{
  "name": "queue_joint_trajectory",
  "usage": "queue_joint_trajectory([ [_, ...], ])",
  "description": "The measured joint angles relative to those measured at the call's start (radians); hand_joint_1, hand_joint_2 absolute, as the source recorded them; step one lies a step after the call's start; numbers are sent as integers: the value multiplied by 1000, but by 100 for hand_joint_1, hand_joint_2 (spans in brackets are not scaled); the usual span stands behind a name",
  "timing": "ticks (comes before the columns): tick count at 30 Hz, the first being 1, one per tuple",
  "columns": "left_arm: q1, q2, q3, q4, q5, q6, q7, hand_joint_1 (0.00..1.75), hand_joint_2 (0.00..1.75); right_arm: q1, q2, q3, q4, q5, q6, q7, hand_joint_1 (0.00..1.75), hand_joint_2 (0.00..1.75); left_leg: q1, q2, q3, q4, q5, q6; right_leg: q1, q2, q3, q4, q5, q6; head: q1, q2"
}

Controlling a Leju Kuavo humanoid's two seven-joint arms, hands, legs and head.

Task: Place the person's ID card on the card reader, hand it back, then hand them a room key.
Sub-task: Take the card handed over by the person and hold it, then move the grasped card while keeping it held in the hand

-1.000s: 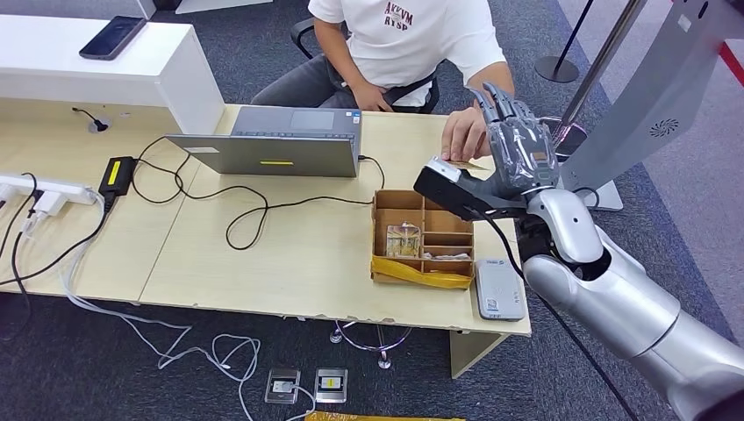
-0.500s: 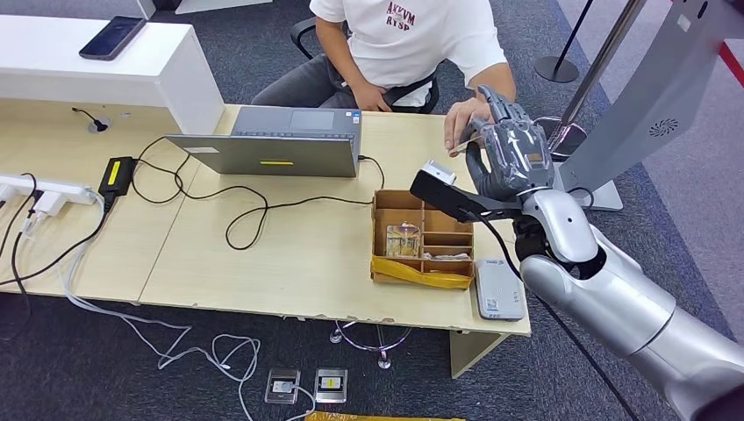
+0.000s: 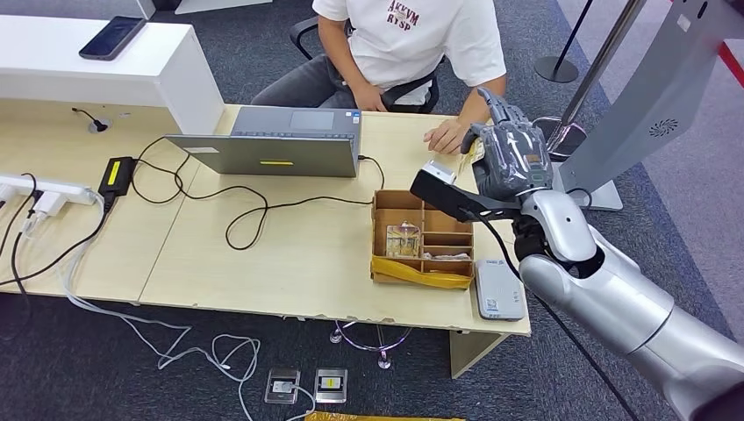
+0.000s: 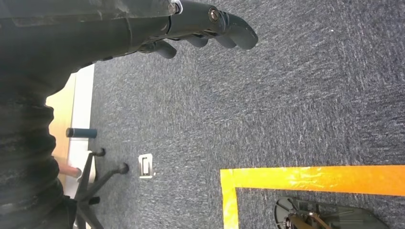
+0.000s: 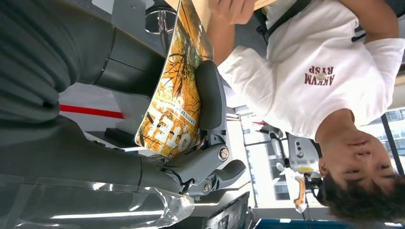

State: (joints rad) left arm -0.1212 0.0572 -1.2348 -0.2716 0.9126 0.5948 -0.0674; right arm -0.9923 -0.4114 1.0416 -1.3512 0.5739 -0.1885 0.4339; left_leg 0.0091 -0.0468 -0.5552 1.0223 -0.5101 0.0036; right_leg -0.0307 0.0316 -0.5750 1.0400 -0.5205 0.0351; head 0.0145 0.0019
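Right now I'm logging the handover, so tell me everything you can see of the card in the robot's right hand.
The card is thin, flat and stiff, printed in orange and yellow with dark branch-like shapes and large pale letters near one end. The right hand holds it, a finger pressed on the printed face and the thumb behind. It is lifted off the table, standing roughly on edge, just beside the person's hand, which does not touch it. Its other face is hidden.
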Motion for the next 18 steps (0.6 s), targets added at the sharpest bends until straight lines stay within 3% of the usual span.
queue_joint_trajectory([
  [6,3,-1,1,0,18,3,-5,0,175,59,-27,-11,2,-42,-35,13,175,175,0,1,9,1,1,0,0,1,0,0,2,-2,0,0],
  [18,5,2,2,0,39,7,11,0,175,300,-153,-135,-43,-36,-124,58,175,175,0,3,11,1,0,0,0,1,1,0,2,-1,0,0],
])
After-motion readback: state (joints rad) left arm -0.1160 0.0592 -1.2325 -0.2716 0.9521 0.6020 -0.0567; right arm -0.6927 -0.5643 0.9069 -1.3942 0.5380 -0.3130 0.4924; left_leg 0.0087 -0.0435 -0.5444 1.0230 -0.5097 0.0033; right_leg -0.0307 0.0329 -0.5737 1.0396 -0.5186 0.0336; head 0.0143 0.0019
